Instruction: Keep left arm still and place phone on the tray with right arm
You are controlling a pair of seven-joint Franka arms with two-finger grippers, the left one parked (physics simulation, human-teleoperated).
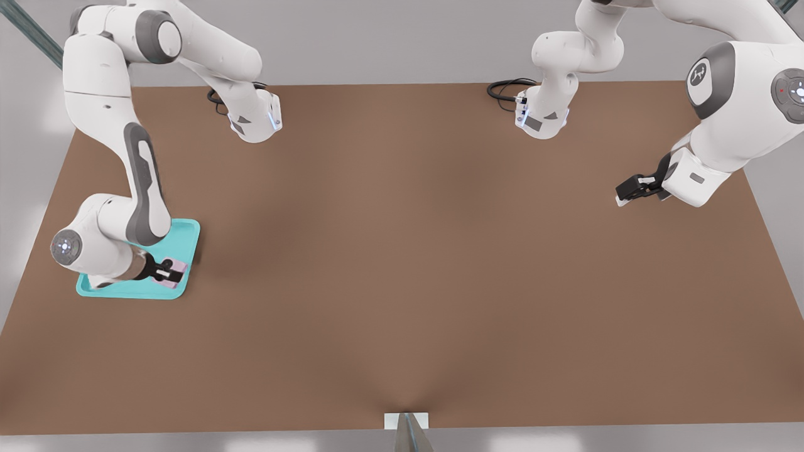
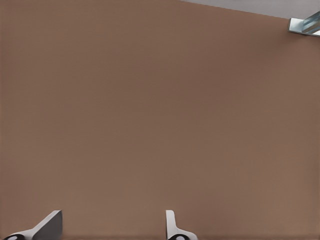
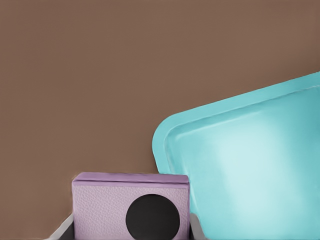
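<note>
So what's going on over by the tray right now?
The right arm's tool is shut on the pale pink-lilac phone and holds it over the near-right corner of the turquoise tray, at the front view's left. In the wrist view the phone sits between the fingers, partly past the tray's rim. It isn't released yet.

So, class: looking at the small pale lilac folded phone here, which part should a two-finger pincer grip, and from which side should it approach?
Grip the small pale lilac folded phone across its two flat side edges, coming from above: they are parallel and close together. The pincer holds it that way now, a finger on each side, over the shallow turquoise plastic tray near its corner.
</note>
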